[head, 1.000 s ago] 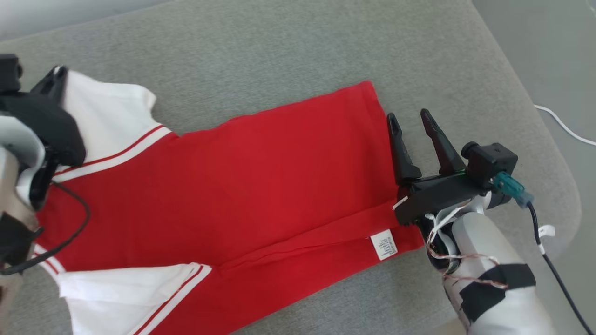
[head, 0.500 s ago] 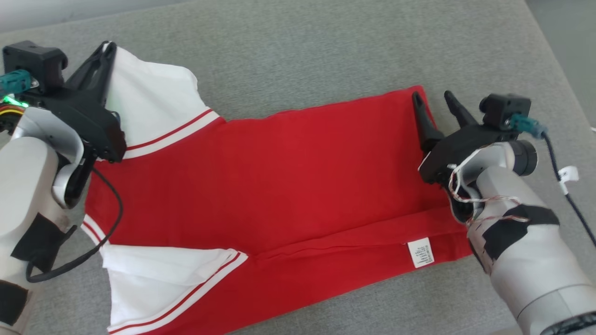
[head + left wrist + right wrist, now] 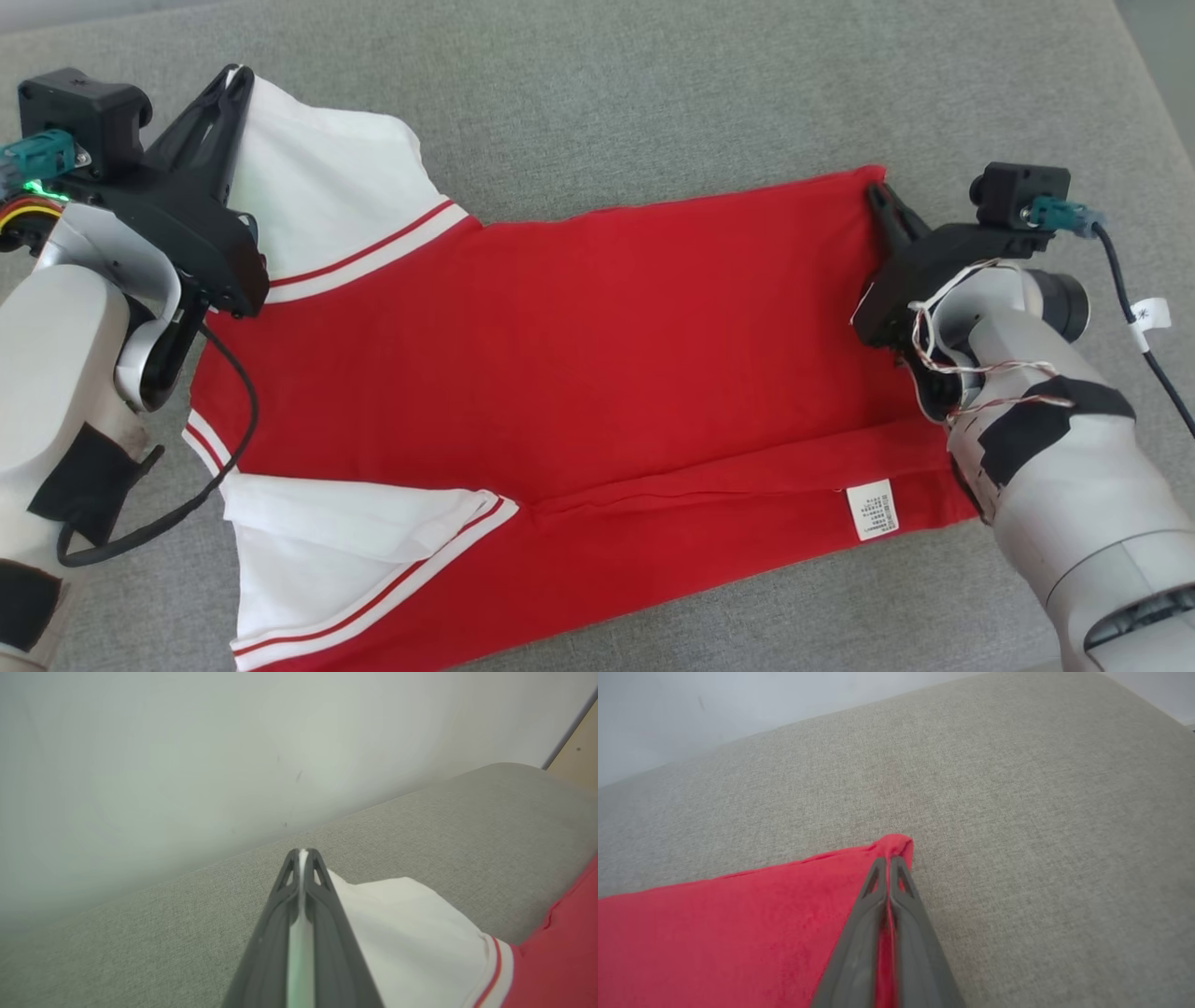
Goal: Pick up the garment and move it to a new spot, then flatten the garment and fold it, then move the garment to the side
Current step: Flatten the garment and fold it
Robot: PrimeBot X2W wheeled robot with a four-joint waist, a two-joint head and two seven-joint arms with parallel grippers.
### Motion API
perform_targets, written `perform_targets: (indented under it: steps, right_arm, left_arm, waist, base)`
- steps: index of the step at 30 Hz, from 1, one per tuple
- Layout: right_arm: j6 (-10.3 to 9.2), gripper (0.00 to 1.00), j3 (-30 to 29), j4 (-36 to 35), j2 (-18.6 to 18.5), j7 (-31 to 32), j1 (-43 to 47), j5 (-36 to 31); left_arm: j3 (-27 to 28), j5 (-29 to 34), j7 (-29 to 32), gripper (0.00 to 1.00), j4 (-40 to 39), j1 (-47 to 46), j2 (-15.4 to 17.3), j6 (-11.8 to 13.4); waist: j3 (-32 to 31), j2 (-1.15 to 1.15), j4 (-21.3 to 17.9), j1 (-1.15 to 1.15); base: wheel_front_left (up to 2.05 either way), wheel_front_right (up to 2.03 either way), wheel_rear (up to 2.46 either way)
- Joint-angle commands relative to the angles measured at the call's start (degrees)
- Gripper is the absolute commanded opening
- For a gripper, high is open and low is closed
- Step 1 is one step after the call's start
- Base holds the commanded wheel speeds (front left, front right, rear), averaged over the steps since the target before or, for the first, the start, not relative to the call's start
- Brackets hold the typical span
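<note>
The garment point(image 3: 579, 373) is a red shirt with white sleeves and red-striped cuffs, spread sideways on a grey cushion. Its far white sleeve point(image 3: 327, 196) is pinched by my left gripper point(image 3: 238, 79), which is shut on the sleeve's edge; the left wrist view shows white fabric point(image 3: 411, 933) between the closed fingers point(image 3: 322, 891). My right gripper point(image 3: 878, 196) is shut on the garment's far hem corner point(image 3: 894, 844), red cloth showing between its fingers point(image 3: 868, 905). A white care label point(image 3: 870, 510) lies near the near hem.
The grey cushion point(image 3: 653, 103) stretches beyond the garment toward a pale wall point(image 3: 187, 742). Its right edge curves down near my right arm point(image 3: 1046, 448), where a black cable with a white tag point(image 3: 1150, 314) hangs.
My right gripper moved to the garment's far hem corner and closed on it. The left gripper kept its hold on the white sleeve. The head camera shifted, moving the scene rightward.
</note>
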Motion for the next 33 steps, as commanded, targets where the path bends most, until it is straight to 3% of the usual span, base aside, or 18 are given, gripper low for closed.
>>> perform_targets:
  steps: [1,10,16,22,33]
  right_arm:
    - [-0.14,0.0,0.3,0.6,-0.3,-0.5,-1.0,0.6]
    - [-0.14,0.0,1.4,2.7,-1.9,-6.6,-5.1,-0.3]
    - [-0.14,0.0,3.0,0.9,-2.9,-7.5,-1.2,0.4]
    - [-0.14,0.0,2.9,-6.6,-5.1,-7.6,5.3,0.7]
    - [-0.14,0.0,-4.5,-19.6,-7.5,-7.6,20.9,-0.1]
  left_arm:
    - [0.0,0.0,0.0,0.0,-0.3,-0.6,0.3,0.3]
    - [2.6,-0.5,-4.3,0.0,0.2,-2.1,1.8,1.9]
    - [1.0,-1.0,-6.8,0.0,-1.0,2.5,0.1,1.3]
    - [-0.3,-0.9,-9.8,0.0,-5.5,10.7,-0.3,1.7]
    - [1.2,-3.1,-11.7,0.0,-20.2,32.2,-2.8,7.5]
  waist:
    - [0.5,0.0,0.2,0.0]
    - [0.1,0.0,1.9,0.0]
    - [-2.7,0.0,3.4,0.0]
    - [-5.8,0.0,4.4,0.0]
    - [-9.8,0.0,7.3,0.0]
  base:
    - [0.0,0.0,0.0]
    - [0.0,0.0,0.0]
    - [0.0,0.0,0.0]
    - [0.0,0.0,0.0]
    - [0.0,0.0,0.0]
